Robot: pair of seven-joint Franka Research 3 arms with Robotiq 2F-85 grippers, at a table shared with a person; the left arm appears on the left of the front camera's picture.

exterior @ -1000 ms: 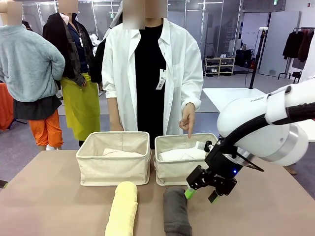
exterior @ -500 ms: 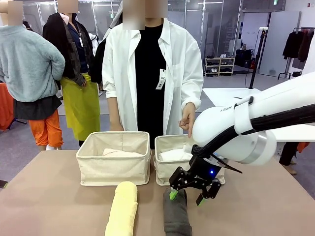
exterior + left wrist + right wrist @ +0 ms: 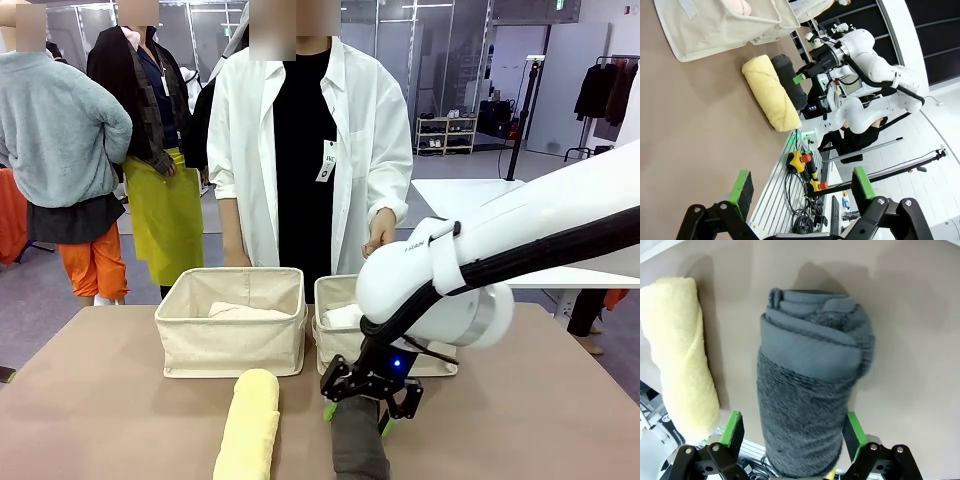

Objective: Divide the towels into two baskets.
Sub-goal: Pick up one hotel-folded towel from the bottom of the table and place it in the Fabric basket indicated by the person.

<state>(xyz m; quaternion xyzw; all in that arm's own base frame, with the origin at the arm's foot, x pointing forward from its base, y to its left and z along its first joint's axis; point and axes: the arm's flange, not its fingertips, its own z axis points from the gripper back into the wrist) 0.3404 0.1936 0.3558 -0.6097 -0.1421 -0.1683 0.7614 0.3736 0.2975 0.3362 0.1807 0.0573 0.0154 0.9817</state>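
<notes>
The right arm comes in from the table's right side and crosses toward the middle, its forearm sloping down and its wrist bent so that the right gripper [image 3: 357, 419] [image 3: 794, 428] points down at the table [image 3: 100, 400]. Its fingers are spread wide and straddle the dark grey towel [image 3: 358, 455] [image 3: 810, 390] [image 3: 787, 75], one green pad at each flank of the roll's far end; whether the pads touch the cloth cannot be told. The grey towel lies lengthwise near the table's near edge, just in front of the right basket [image 3: 335, 350]. The yellow towel [image 3: 248, 425] [image 3: 680, 355] [image 3: 769, 92] lies parallel beside it, in front of the left basket [image 3: 230, 345] [image 3: 715, 30]. Both baskets stand side by side toward the far edge: a white towel [image 3: 340, 316] rests in the right one, a pale pink towel [image 3: 240, 311] in the left. The left gripper [image 3: 802, 184] hangs over bare tabletop, well apart from the towels, fingers spread with nothing between them. The person's hand [image 3: 380, 232] is held loosely curled above the right basket.
</notes>
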